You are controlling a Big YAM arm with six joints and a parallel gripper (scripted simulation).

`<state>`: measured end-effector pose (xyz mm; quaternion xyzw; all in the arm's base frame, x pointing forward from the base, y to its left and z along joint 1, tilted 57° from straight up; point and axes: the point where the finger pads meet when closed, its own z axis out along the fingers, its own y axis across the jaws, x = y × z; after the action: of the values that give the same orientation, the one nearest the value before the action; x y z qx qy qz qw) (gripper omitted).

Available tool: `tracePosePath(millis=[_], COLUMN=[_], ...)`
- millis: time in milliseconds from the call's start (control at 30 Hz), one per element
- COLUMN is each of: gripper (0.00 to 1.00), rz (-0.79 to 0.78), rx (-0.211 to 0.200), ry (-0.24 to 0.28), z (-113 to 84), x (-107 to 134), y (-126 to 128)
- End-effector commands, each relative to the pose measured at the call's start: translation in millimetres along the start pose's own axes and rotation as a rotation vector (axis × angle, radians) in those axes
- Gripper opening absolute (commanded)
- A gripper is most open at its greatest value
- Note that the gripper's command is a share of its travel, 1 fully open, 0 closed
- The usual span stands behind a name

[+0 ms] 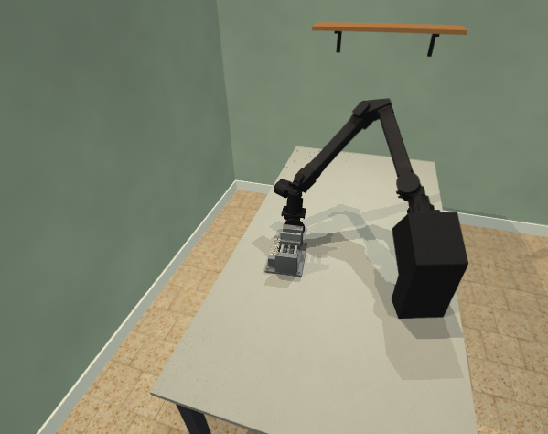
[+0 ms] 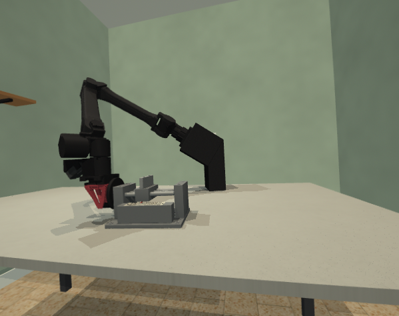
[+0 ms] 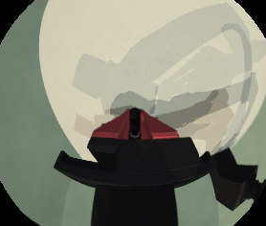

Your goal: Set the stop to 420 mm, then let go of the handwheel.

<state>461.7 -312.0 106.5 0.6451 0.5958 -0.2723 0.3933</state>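
Observation:
The grey stop device (image 1: 286,263) (image 2: 145,214) stands on the table. Its stop carriage (image 2: 143,194), with an upright plate, sits on two rods, nearer the handwheel end. A small red pointer (image 2: 141,202) shows at the scale; its numbers are too small to read. The black handwheel (image 2: 114,185) stands upright outside the left end plate in the exterior view. My gripper (image 2: 100,206) (image 3: 135,112) points down beside the wheel, its red fingers shut on the wheel's black handle (image 3: 135,119), low on the wheel. The fingers are hidden in the top view.
The arm's black base block (image 1: 430,261) (image 2: 206,146) stands at the opposite long side of the table (image 1: 311,345) (image 2: 260,238). The device's end plates (image 2: 181,201) rise on both sides of the carriage. A wooden shelf (image 1: 386,28) (image 2: 14,97) hangs on the wall.

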Motion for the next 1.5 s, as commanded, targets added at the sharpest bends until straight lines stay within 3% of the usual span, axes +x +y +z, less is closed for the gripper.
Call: tracePosePath(millis=[0,267,1100,1467], gripper=[0.06,0.06,0.06,0.06], rz=[0.003,0.019,0.008,0.019], rx=[0.028,0.015,0.026,0.024], ry=[-0.009,-0.019,-0.011,-0.009], z=[8.7,2.7,1.1,-12.3], x=[-5,-14,-8,-10], y=[-15,-16,-33,-42])
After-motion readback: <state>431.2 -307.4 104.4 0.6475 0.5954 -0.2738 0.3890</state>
